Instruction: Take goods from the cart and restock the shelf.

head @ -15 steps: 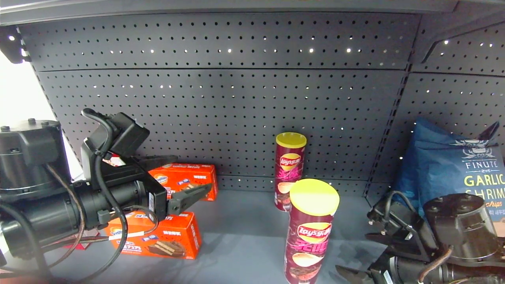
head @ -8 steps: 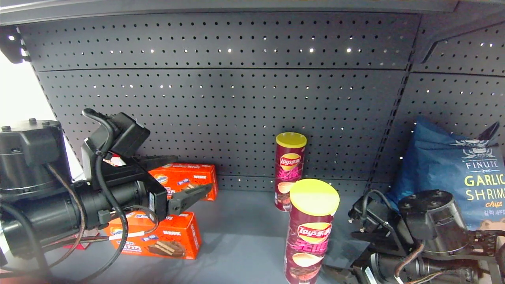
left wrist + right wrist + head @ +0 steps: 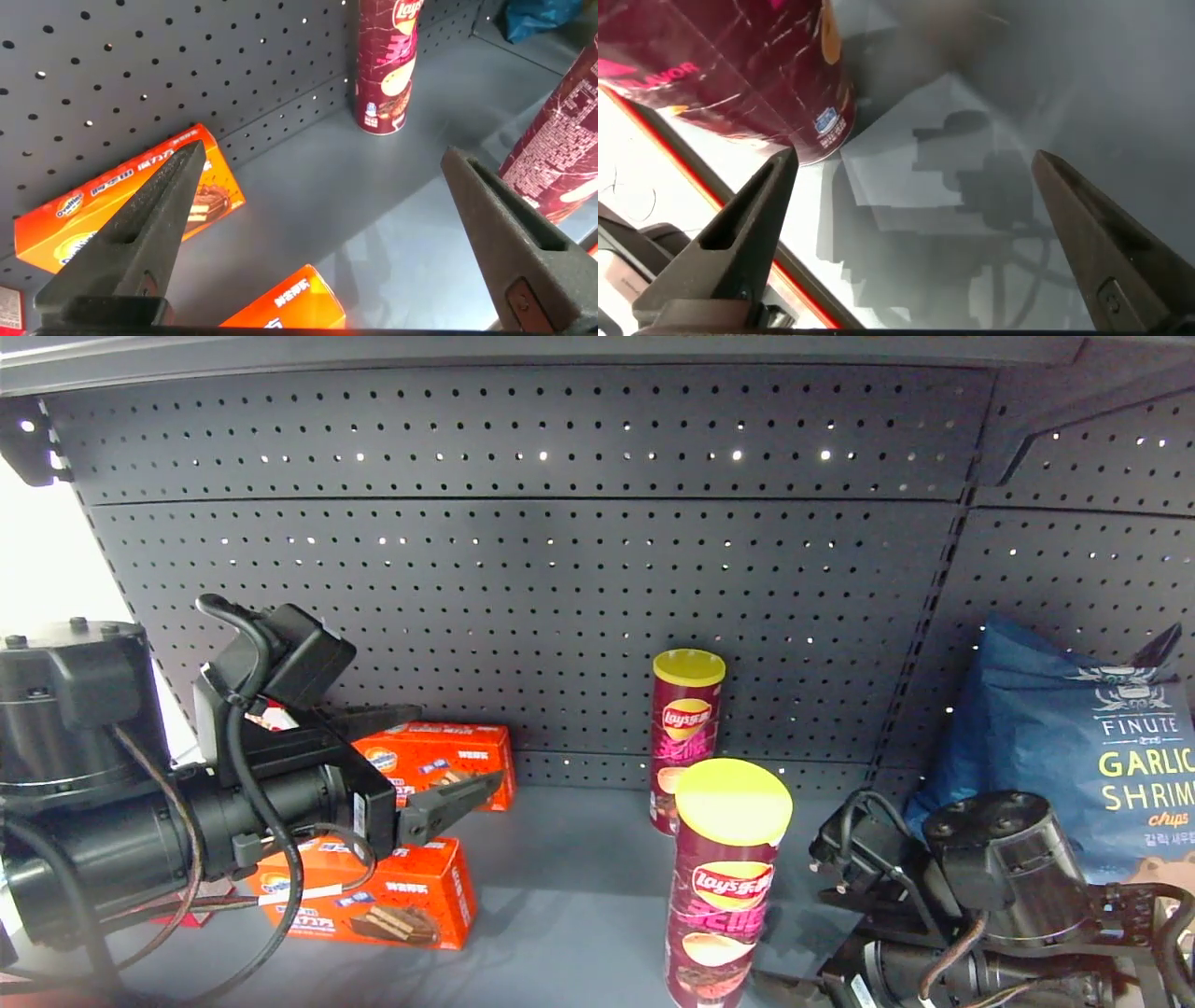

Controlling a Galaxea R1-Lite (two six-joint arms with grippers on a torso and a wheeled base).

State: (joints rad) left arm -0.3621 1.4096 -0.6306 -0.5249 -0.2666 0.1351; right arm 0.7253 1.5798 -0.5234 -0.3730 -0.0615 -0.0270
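The left gripper [image 3: 322, 154] sits at the left of the head view, level with the shelf floor [image 3: 569, 877], its fingers spread wide with nothing between them; the lower fingertip hangs in front of the rear orange box [image 3: 439, 756], which lies against the pegboard back wall [image 3: 523, 597] at lower left. A second orange box [image 3: 392, 896] lies flat nearer the front edge, partly under that arm. Right of centre in the head view a maroon chip can [image 3: 686, 737] with a yellow lid stands upright close to the back wall. A second chip can [image 3: 728, 887] of the same kind stands in front of it at the bottom of the frame, near the shelf's front edge. The right gripper [image 3: 915, 159] is low in the bottom right corner of the head view, its fingers also spread and holding nothing; in the right wrist view one fingertip is just beside the base of the front can, and contact cannot be made out. A blue chip bag [image 3: 1074, 747] leans at the right edge, behind the right arm
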